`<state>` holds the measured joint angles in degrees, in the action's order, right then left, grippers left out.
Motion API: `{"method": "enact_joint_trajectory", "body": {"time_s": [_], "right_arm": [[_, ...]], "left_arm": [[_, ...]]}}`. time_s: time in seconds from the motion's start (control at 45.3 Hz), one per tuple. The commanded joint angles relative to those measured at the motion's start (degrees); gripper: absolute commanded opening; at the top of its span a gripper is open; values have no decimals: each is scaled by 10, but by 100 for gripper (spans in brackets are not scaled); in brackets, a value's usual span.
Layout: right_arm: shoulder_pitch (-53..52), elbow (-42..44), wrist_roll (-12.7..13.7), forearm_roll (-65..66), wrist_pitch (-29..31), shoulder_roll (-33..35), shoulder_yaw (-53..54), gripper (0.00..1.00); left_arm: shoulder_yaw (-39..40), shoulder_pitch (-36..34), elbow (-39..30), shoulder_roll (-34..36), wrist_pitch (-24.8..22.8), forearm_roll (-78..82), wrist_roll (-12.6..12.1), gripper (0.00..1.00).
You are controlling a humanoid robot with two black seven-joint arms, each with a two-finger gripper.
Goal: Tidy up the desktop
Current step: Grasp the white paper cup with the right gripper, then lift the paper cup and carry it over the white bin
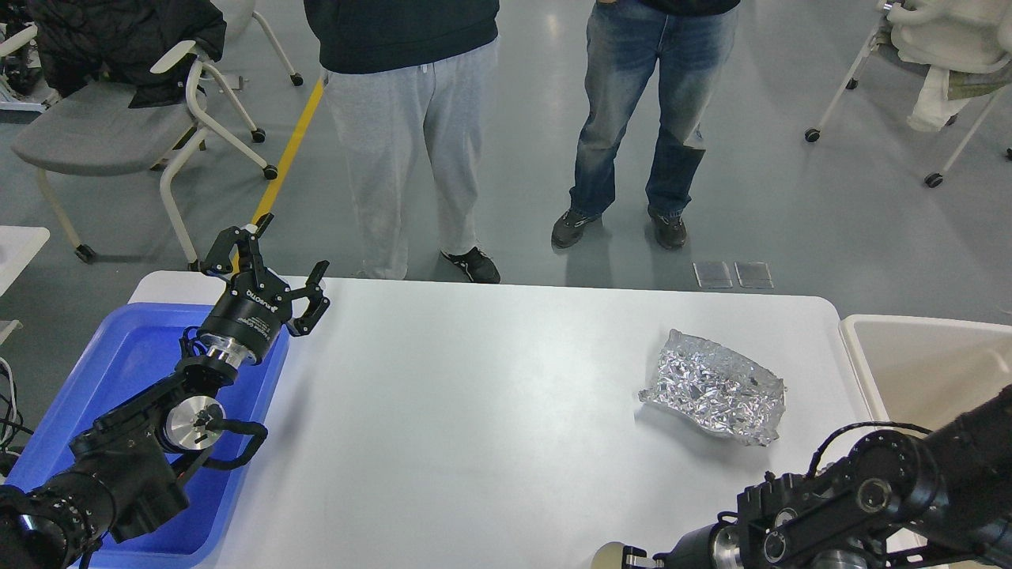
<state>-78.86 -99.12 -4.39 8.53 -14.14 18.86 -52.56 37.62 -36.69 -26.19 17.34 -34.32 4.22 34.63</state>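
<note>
The desktop (474, 395) is a wide white tabletop with rounded corners. A crumpled piece of silver foil (715, 387) lies on its right part. My left gripper (291, 249) is open and empty, held up over the far left of the table, by the far right corner of the blue tray (126, 356). My right arm (854, 506) comes in low at the bottom right, in front of the foil and apart from it. Its far end is cut off by the bottom edge, so its fingers only just show.
A beige bin (917, 356) stands off the table's right end. Two people (411, 126) stand just behind the far edge. Chairs (103, 126) stand on the floor at the far left and far right.
</note>
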Motion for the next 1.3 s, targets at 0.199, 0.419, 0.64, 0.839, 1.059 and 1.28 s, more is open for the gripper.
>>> {"method": "enact_joint_trajectory", "body": {"time_s": [0.199,0.419,0.64,0.839,1.059,1.28], "right_arm": [[-41,-9,-31,-4,8,24,-7,0],[-136,-9,-33,-16,103,100,-5,0],[-284,-9,-31,-49,203,201,-9,0],[-439,-3,-25,-63,300,280,-50,0],[-532,6,-25,-105,321,285,-91,0],[-550,30,-24,-164,295,309,-94,0]], "left_arm": [[0,0,0,1,0,0,0,100],[0,0,0,1,0,0,0,100],[0,0,0,1,0,0,0,100],[0,0,0,1,0,0,0,100],[0,0,0,0,0,0,0,100],[0,0,0,1,0,0,0,100]]}}
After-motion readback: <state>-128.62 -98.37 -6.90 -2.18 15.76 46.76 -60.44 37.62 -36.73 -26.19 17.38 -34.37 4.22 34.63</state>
